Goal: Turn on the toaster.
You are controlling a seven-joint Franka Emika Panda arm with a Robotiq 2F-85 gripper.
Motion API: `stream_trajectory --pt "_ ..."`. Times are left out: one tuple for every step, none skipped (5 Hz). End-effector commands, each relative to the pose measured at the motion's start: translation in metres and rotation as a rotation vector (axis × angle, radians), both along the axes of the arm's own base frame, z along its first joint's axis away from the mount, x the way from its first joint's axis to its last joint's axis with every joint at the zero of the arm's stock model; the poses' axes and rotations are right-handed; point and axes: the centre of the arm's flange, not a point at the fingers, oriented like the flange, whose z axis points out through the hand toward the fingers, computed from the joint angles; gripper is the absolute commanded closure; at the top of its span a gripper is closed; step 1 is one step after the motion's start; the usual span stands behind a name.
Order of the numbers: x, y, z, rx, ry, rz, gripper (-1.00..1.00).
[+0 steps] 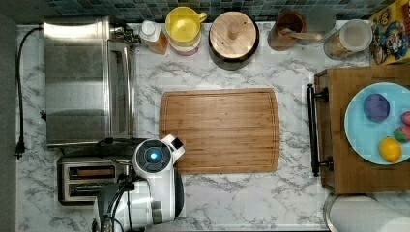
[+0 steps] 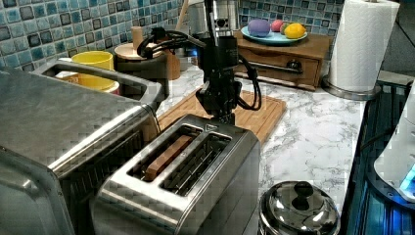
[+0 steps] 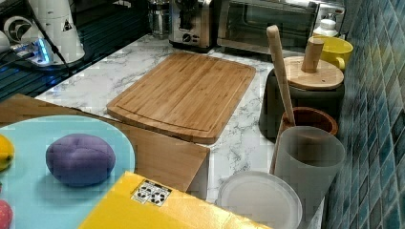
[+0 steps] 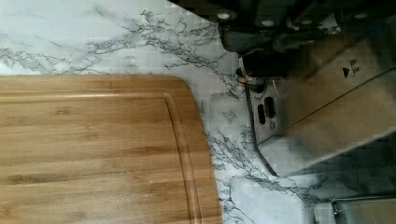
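Steel two-slot toaster [image 2: 195, 181] stands upright on the counter, bread inside.

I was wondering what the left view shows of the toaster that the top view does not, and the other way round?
Left view alone: the toaster has the gripper right at its far end. A lidded steel pot stands beside it. Top view alone: the robot arm covers the toaster's end at the top view's right. Both: two slots, with a brown bread slice in the one nearer the toaster oven.

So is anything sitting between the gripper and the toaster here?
Nothing visible does. In the left view the gripper hangs right at the far end of the toaster, above its top edge, with no object between them.
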Motion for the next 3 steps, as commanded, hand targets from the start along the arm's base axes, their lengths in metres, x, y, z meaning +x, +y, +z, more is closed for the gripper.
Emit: stream_trajectory --pt "-0.0736 0.0191 -0.1008 -0.103 0.191 -0.011 1.0" --pt "-0.0738 0.019 -0.1009 -0.103 0.191 -0.011 1.0" --pt "-0.0737 0.019 -0.1008 -0.103 0.191 -0.011 1.0"
